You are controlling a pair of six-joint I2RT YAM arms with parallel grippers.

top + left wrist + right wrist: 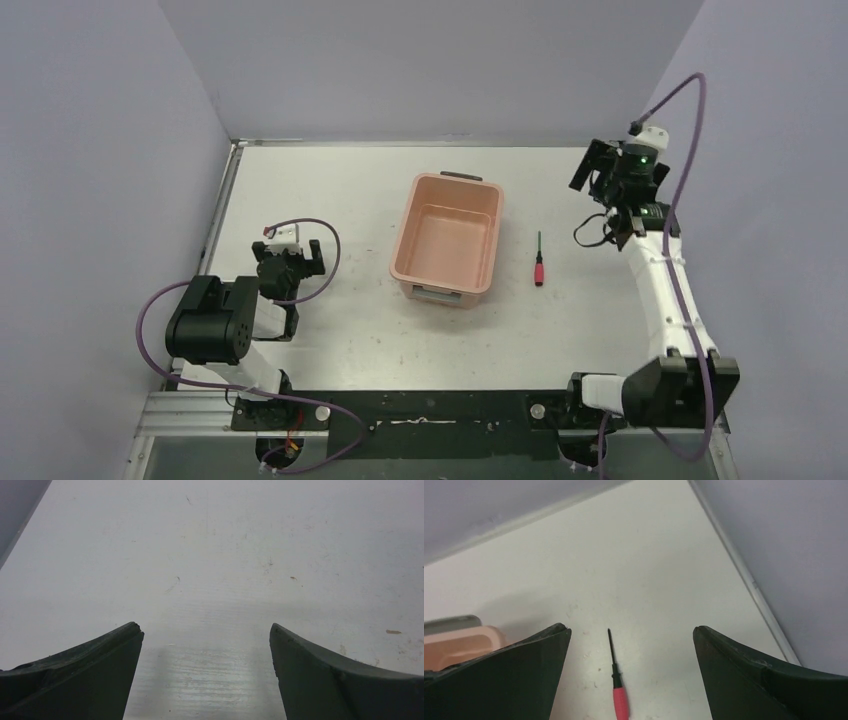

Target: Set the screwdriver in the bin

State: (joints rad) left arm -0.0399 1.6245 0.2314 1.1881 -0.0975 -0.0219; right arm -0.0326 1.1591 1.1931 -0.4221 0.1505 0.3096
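Top external: screwdriver flat on table, just right of bin, red handle nearest; right gripper agape, empty, raised beyond it, best lowered square across handle before closing; left gripper likewise agape, empty

A white, lightly scuffed tabletop is enclosed on three sides by plain lavender-grey walls, with a metal rail along its left edge.

I see the white table carrying the pink bin at frame centre, with the screwdriver lying flat to its right, not touching.
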